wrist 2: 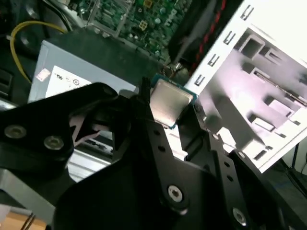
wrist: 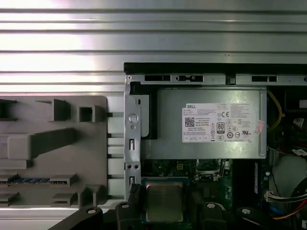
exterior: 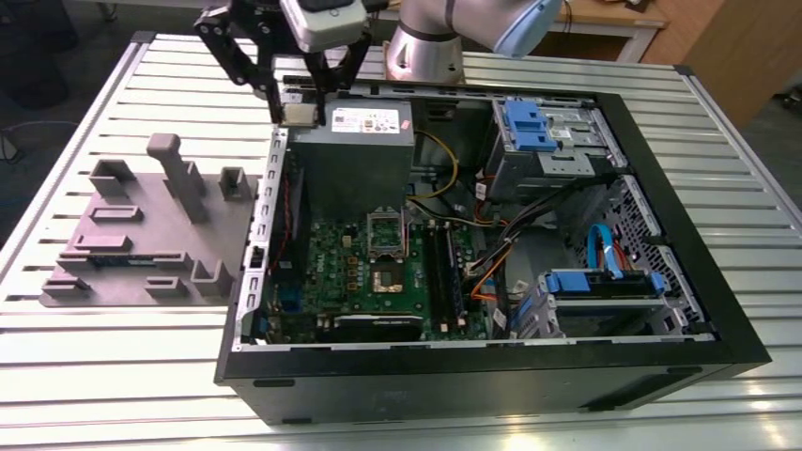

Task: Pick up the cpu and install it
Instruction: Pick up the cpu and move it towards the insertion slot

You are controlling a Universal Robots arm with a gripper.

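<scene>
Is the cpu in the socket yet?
No: in the exterior view the hand grips the cpu up by the rim of the case, away from the motherboard.

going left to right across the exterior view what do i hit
grey parts tray → cpu in the gripper → yellow cable → blue drive bracket
</scene>
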